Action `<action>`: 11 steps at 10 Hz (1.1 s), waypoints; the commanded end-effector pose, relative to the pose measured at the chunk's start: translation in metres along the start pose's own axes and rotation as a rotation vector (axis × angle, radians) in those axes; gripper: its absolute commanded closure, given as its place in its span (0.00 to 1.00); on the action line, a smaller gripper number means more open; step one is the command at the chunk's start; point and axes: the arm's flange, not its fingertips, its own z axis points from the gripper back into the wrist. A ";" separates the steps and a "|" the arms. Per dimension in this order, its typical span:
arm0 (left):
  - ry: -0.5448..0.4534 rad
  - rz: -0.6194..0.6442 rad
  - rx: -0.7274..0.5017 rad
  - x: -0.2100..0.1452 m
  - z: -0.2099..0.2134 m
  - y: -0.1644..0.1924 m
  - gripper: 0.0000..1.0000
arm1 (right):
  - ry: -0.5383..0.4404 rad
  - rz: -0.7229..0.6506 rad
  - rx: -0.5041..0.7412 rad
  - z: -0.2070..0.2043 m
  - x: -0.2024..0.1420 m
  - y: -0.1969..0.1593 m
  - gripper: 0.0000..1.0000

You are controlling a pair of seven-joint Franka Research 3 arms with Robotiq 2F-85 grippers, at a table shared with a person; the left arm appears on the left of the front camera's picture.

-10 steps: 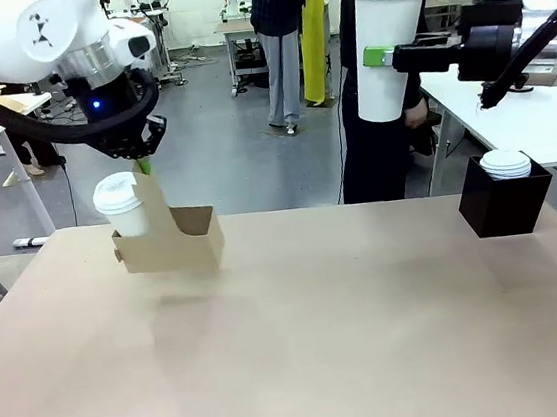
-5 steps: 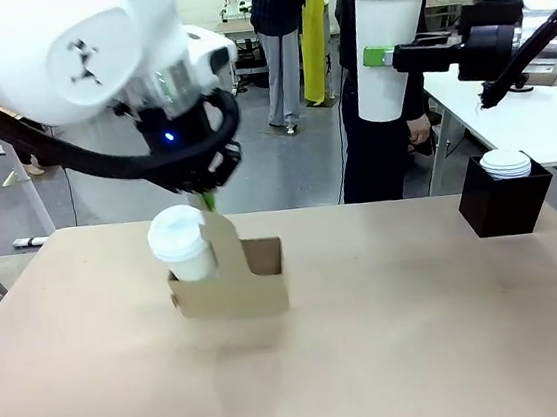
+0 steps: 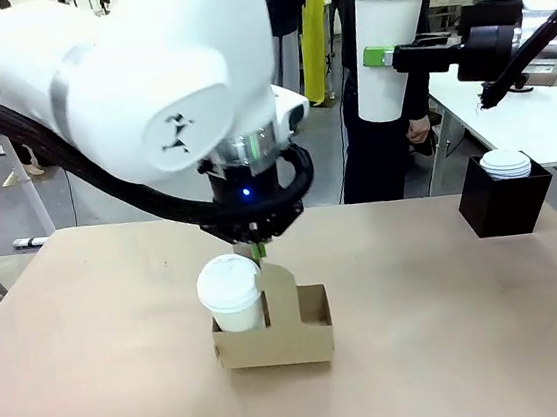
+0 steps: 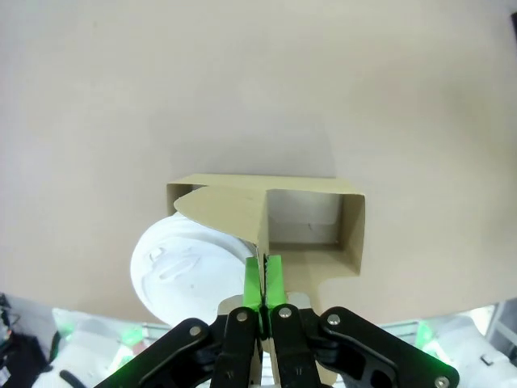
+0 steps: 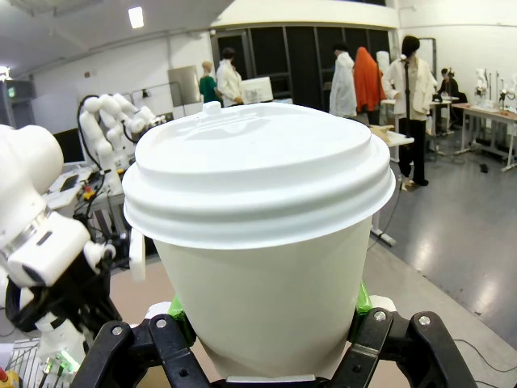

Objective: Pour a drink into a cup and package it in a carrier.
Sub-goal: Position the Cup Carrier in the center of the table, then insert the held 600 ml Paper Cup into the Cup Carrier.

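Note:
The brown cardboard carrier [image 3: 273, 335] hangs just above the middle of the table, with a lidded white cup [image 3: 232, 292] standing in its left well. My left gripper [image 3: 257, 251] is shut on the carrier's upright centre handle from above. In the left wrist view the green pads [image 4: 262, 283] pinch the handle of the carrier [image 4: 311, 218], the lidded cup [image 4: 190, 263] sits in one well and the other well is vacant. High at the right, my right gripper [image 3: 379, 56] is shut on a second lidded cup [image 3: 388, 45], held upright; that cup [image 5: 258, 242] looms close in the right wrist view. The drink is out of view.
A black open-topped box [image 3: 504, 201] holding a stack of white lids [image 3: 506, 162] stands at the table's far right. A person in dark clothes [image 3: 377, 147] stands behind the far edge. The large left arm [image 3: 135, 94] hangs over the table's left middle.
My left gripper has carried the carrier with its cup from the far left of the table to the right and toward me. The right gripper and its cup have stayed still.

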 end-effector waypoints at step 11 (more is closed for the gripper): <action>0.007 -0.015 0.013 0.004 -0.005 -0.030 0.39 | -0.006 0.013 -0.004 -0.003 0.002 0.001 0.20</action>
